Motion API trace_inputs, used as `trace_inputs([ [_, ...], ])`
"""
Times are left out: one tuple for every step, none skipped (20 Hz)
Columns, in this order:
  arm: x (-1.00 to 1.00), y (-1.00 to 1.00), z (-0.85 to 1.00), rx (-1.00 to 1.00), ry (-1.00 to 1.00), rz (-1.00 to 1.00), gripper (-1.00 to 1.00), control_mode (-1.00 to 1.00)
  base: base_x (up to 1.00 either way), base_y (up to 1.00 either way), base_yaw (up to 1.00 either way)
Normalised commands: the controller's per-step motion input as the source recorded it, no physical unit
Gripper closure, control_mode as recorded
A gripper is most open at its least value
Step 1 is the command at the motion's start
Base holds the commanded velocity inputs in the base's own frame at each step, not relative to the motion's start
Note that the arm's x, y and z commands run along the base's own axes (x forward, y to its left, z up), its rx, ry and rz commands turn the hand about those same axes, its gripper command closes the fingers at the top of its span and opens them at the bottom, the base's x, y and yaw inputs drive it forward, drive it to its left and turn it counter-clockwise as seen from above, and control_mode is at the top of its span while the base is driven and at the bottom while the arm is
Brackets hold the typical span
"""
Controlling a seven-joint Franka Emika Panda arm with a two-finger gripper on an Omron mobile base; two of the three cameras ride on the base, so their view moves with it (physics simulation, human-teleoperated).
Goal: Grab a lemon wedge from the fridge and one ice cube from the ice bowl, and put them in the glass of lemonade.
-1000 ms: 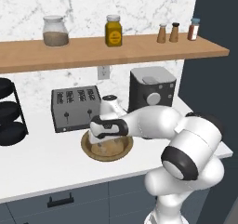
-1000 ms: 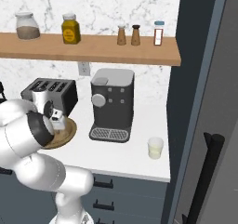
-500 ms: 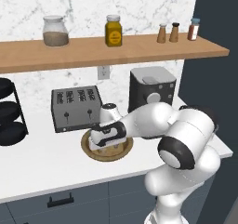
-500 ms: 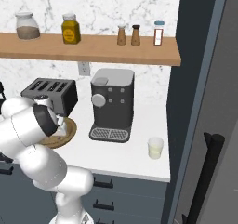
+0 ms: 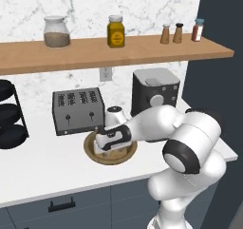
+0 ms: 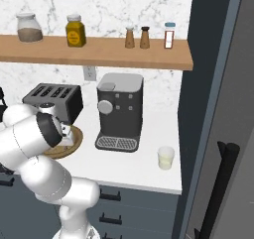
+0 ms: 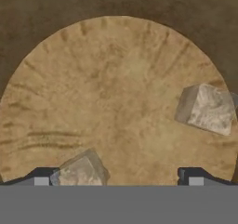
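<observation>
Light brown wood makes up the ice bowl (image 5: 110, 150), a wide, shallow round dish that sits upright on the white counter (image 5: 42, 164) just in front of the four-slot toaster (image 5: 78, 110) and left of the coffee machine (image 6: 119, 111). The gripper (image 7: 116, 179) is down inside the bowl with its jaws spread wide and nothing gripped between them; in the hand view one pale ice cube (image 7: 80, 172) lies just beside the left fingertip, and a second ice cube (image 7: 207, 108) rests apart from it near the bowl's wall. The glass of lemonade (image 6: 165, 157) stands upright on the counter right of the coffee machine, close to the dark grey fridge (image 6: 223, 109). No writing can be read on the shelf jars or the appliances.
</observation>
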Motion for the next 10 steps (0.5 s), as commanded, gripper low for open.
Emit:
trace_inputs([
  [0.00,0.00,0.00,0.00,0.00,0.00,-1.00,-1.00,0.00,0.00,0.00],
  [0.00,0.00,0.00,0.00,0.00,0.00,-1.00,-1.00,0.00,0.00,0.00],
  [0.03,0.00,0.00,0.00,0.00,0.00,-1.00,-1.00,0.00,0.00,0.00],
  [0.16,0.00,0.00,0.00,0.00,0.00,-1.00,-1.00,0.00,0.00,0.00],
  [0.26,0.00,0.00,0.00,0.00,0.00,-1.00,-1.00,0.00,0.00,0.00],
  [0.34,0.00,0.00,0.00,0.03,0.00,-1.00,-1.00,0.00,0.00,0.00],
  [0.25,0.00,0.00,0.00,0.02,0.00,-1.00,-1.00,0.00,0.00,0.00],
  [0.10,0.00,-0.11,0.00,0.00,0.00,-1.00,-1.00,0.00,0.00,0.00],
  [0.00,0.00,-0.26,0.00,0.00,0.00,-1.00,-1.00,0.00,0.00,0.00],
  [0.00,0.00,-0.31,0.00,0.00,0.00,-1.00,-1.00,0.00,0.00,0.00],
])
